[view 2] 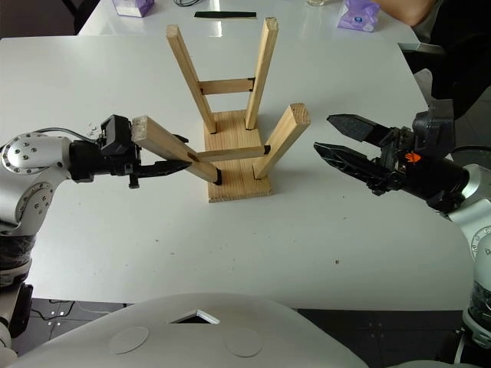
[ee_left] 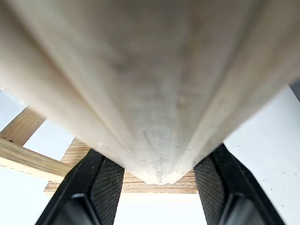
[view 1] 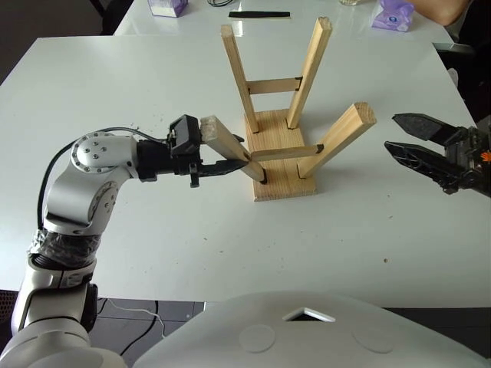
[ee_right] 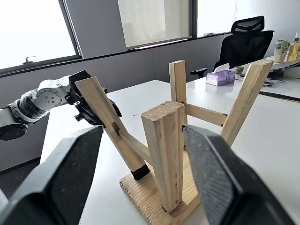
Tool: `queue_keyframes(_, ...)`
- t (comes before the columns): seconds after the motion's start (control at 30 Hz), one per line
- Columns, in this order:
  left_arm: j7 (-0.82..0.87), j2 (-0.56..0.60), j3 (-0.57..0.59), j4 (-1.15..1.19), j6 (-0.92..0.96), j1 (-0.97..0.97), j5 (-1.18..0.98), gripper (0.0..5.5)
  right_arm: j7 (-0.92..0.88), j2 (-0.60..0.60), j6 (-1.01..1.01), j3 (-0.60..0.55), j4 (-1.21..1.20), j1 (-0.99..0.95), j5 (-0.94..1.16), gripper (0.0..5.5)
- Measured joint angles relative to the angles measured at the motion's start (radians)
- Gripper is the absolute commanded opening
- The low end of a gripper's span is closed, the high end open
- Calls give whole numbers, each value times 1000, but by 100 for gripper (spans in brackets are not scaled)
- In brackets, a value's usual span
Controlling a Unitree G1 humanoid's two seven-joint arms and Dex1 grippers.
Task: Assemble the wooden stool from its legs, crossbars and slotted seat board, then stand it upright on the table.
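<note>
The wooden stool lies upside down, its seat board (view 1: 285, 184) flat on the white table and its legs pointing up. Two far legs (view 1: 239, 77) (view 1: 309, 69) are joined by a crossbar (view 1: 272, 86). A second crossbar (view 1: 284, 153) links the near left leg (view 1: 229, 144) and the near right leg (view 1: 343, 138), which both lean outward. My left gripper (view 1: 230, 165) is shut on the near left leg (ee_left: 150, 84), one finger (ee_left: 105, 185) on each side. My right gripper (view 2: 322, 133) hangs open to the right of the near right leg (ee_right: 164, 154), apart from it.
Two purple tissue packs (view 1: 167, 8) (view 1: 393, 15) and a black strip (view 1: 259, 14) lie at the table's far edge. The table's near half and right side offer free room. An office chair (ee_right: 246, 37) stands behind the table.
</note>
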Motion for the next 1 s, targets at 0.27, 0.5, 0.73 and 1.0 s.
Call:
queue_keyframes(0.27, 21, -9, -30, 66, 24, -49, -2, 205, 8, 10, -20, 30, -12, 15, -12, 311)
queue_keyframes(0.5, 28, -19, -48, 122, 41, -82, -9, 205, 7, 13, -27, 66, -27, 14, -24, 311)
queue_keyframes(0.73, 18, -8, -76, 135, -28, -84, 4, 205, 4, 15, -28, 74, -26, 7, -41, 311)
queue_keyframes(1.0, 18, 29, -110, 108, -139, -54, 32, 205, 19, 15, -34, 70, -20, 7, -50, 311)
